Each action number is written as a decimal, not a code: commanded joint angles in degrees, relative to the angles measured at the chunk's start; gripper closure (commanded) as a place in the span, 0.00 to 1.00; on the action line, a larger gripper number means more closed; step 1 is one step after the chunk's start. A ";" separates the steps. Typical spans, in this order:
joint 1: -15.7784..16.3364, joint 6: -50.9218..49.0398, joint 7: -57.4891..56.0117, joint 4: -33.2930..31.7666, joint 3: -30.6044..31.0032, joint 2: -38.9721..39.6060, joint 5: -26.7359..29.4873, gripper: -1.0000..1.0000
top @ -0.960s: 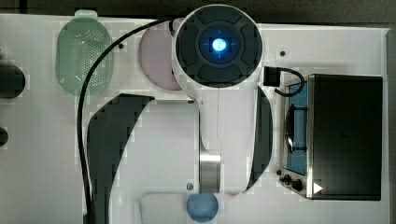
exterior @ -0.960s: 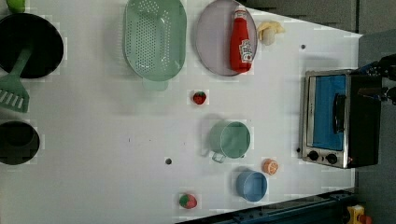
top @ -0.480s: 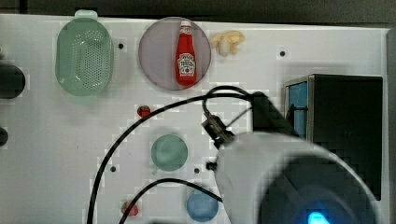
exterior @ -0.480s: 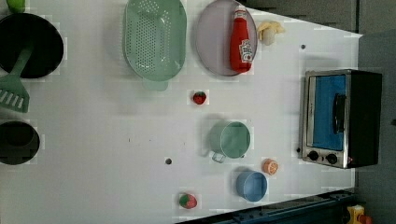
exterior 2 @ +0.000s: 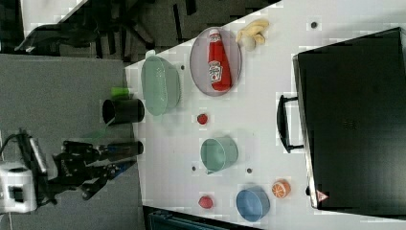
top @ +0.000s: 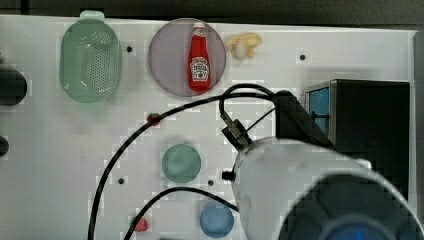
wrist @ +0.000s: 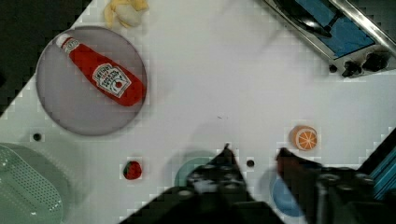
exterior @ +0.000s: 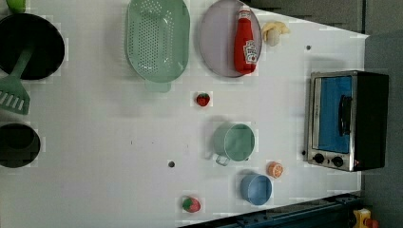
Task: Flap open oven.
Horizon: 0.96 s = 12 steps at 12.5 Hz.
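Left view, one oven (exterior: 349,121), door apparently shut, two knobs (exterior: 328,160)

A white table (exterior: 95,156) with small holes stands over grey floor (exterior 2: 57,81).

We note our arm (top: 320,195) looming large in the top view's lower right; in the wrist view, our jaws stand parted, holding nothing.
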 commanded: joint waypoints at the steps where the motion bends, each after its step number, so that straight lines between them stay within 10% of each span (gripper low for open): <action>1: -0.06 -0.52 -3.26 -1.47 -1.79 0.97 0.50 0.82; 12: -0.93 7.85 -54.55 -5.36 -18.54 6.99 -0.95 0.83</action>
